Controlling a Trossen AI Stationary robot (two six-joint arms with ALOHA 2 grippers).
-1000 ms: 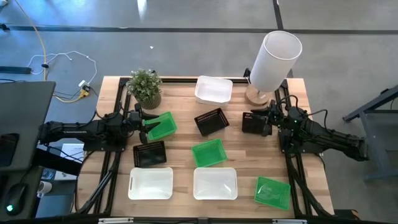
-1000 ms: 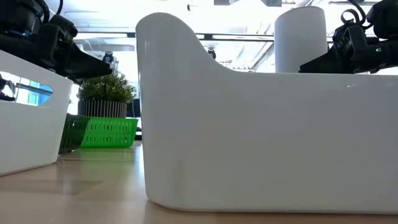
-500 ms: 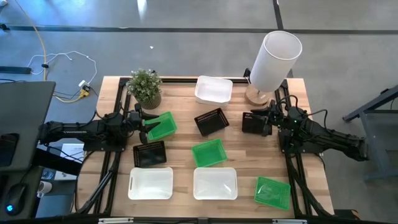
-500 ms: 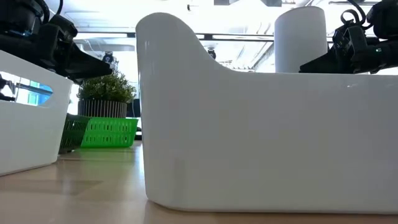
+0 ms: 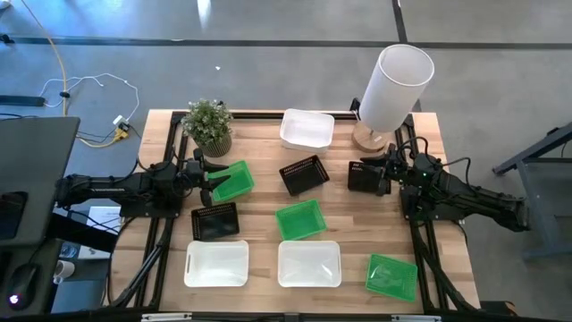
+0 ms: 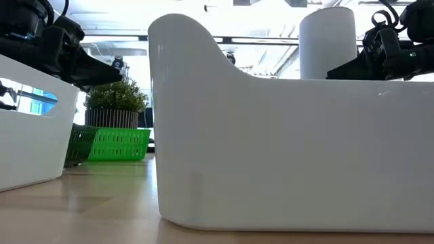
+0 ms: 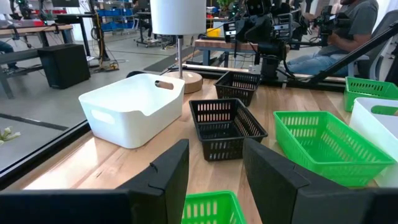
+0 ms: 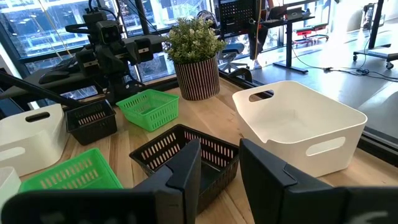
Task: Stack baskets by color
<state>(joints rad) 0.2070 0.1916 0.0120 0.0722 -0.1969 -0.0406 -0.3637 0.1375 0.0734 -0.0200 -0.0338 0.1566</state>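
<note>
Nine baskets lie scattered on the wooden table. Three are white: one at the far middle (image 5: 307, 129) and two at the near edge (image 5: 216, 264) (image 5: 309, 265). Three are green: at the left (image 5: 232, 182), in the middle (image 5: 299, 219) and at the near right (image 5: 391, 275). Three are black: in the middle (image 5: 301, 174), at the left (image 5: 215, 221) and at the right (image 5: 363, 177). My left gripper (image 7: 214, 168) hovers open, level, over the left green basket's (image 7: 210, 208) edge. My right gripper (image 8: 219, 163) is open, level, above the right black basket.
A potted plant (image 5: 209, 125) stands at the far left corner. A tall white cylinder (image 5: 394, 85) on a wooden foot stands at the far right, close behind my right arm. People sit at desks beyond the table in the left wrist view.
</note>
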